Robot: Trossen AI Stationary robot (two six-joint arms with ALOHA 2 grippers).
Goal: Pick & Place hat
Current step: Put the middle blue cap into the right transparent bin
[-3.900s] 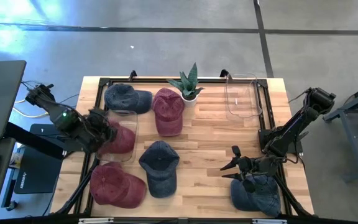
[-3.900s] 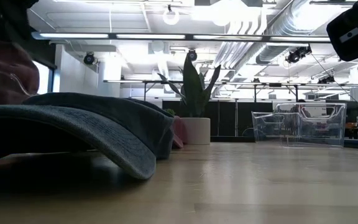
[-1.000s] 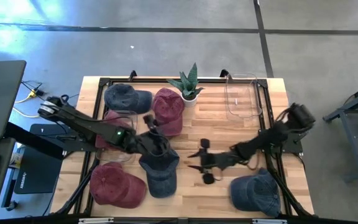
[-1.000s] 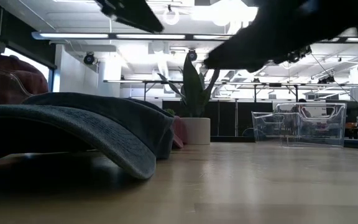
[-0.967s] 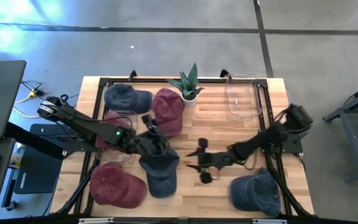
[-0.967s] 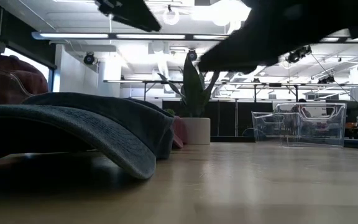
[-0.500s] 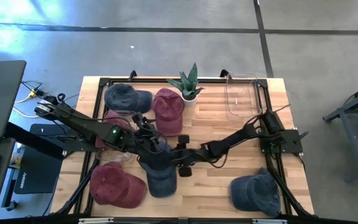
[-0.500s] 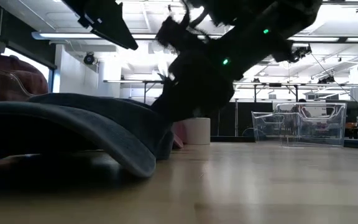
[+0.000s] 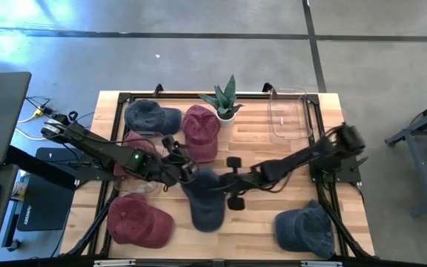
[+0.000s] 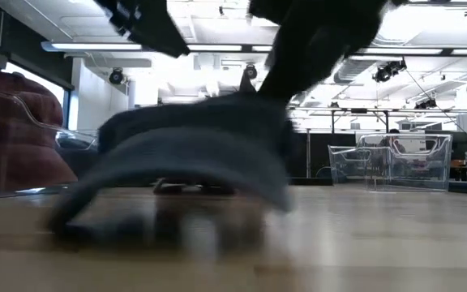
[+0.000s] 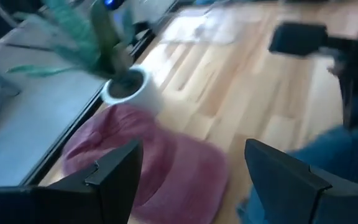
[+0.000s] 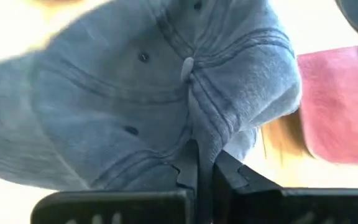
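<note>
A blue denim hat is at the table's middle, blurred in the low view. My right gripper reaches in from the right and is shut on its crown. My left gripper hovers open just left of the hat, holding nothing; a red hat and the plant pot lie ahead of it. My right gripper pinches a raised fold of the crown's cloth between its two fingers, on the side panel below the top button. The fingers slant down from the table's right side. The crown is pulled up; the brim hangs low by the tabletop.
Other hats lie around: blue at far left, red beside the plant, red in a clear bin at the left, red at near left, blue at near right. A potted plant and a clear bin stand at the back.
My right gripper has reached left over the blue hat, tipped down, shut on its crown, then drawn back toward the right and up. The hat has slid a little to the right, its crown pulled up off the table.
</note>
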